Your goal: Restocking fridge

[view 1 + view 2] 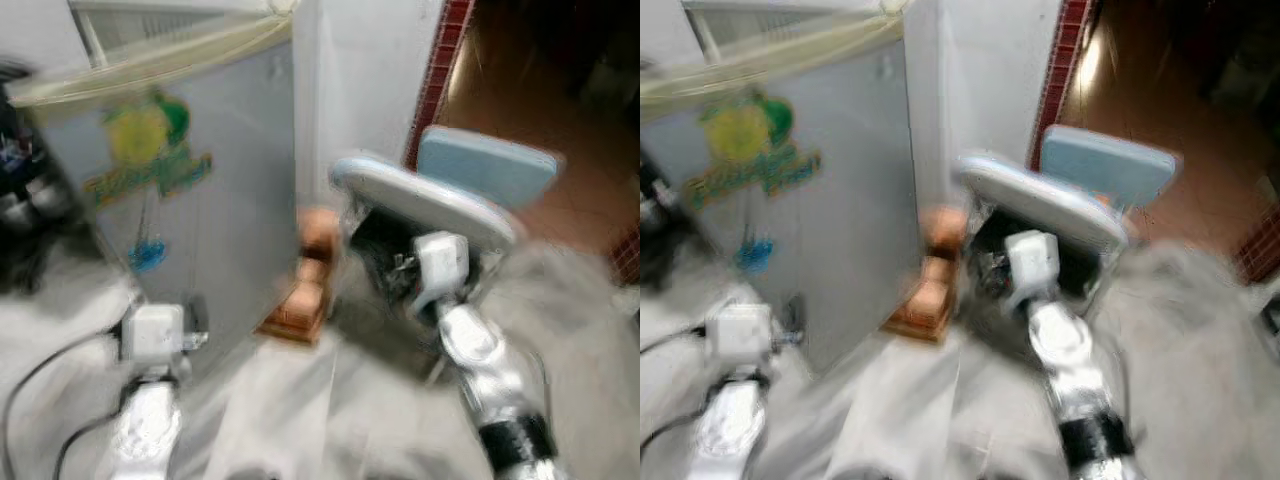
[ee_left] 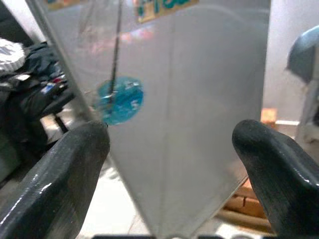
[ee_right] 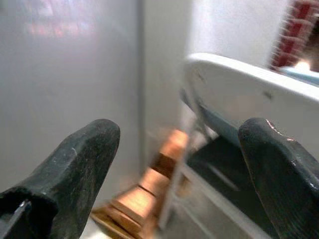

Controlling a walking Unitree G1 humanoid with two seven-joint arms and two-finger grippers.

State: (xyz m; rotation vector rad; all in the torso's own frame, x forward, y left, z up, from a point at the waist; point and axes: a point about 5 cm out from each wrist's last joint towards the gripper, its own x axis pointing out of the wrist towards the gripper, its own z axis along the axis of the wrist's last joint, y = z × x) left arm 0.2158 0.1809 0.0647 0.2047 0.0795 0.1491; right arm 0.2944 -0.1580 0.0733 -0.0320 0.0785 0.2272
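Note:
A pale grey fridge (image 1: 215, 215) stands ahead on the left, its side panel facing me with a yellow and green logo (image 1: 145, 140) and a small blue sticker (image 2: 119, 99). The head views are blurred. My left gripper (image 2: 169, 149) is open and empty, pointing at the fridge side from close by. My right gripper (image 3: 179, 149) is also open and empty, aimed at the gap between the fridge and a white chair (image 3: 249, 94). Both silver arms, left (image 1: 150, 400) and right (image 1: 490, 370), reach up from the bottom edge of the head views.
The white-backed chair (image 1: 430, 200) with a light blue panel (image 1: 485, 165) stands right of the fridge. Stacked wooden blocks (image 1: 305, 300) lie at the fridge's foot. Dark clutter (image 1: 25, 200) sits at far left. A red tiled wall edge (image 1: 435, 70) borders a dim room behind.

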